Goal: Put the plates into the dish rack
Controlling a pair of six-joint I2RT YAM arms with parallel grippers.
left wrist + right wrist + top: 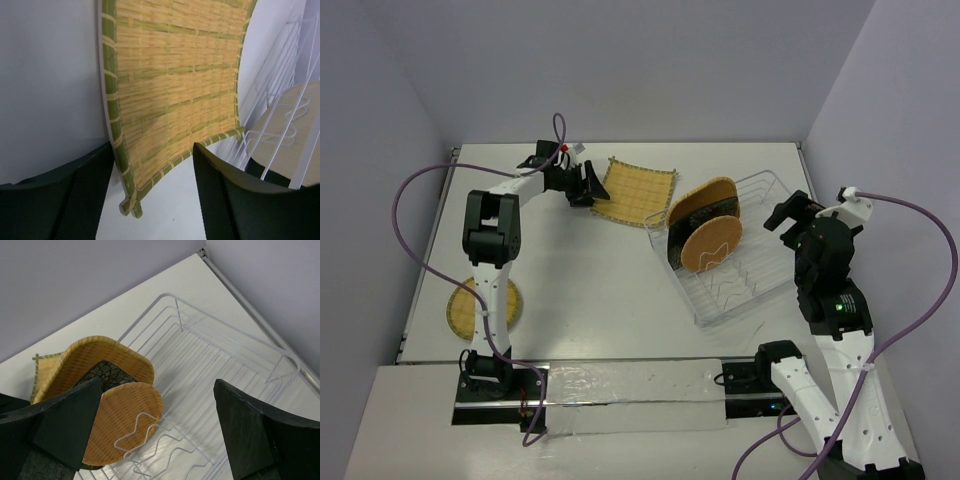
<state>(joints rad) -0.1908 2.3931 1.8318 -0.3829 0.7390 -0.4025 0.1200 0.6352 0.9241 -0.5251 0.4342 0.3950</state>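
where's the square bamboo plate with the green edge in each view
Top external: the square bamboo plate is at upper centre, just left of the dish rack.
Left wrist: it fills the upper middle, with the dish rack wires at right.
Right wrist: only a corner peeks in at the left edge.
Shared landmark: the dish rack.

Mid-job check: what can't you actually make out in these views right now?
- Top view: table round plate, middle hidden by left arm.
- Right wrist: dark plate in dish rack, mostly hidden between bamboo plates.
- Left wrist: fringed square plate cut by top edge; left gripper contact unclear.
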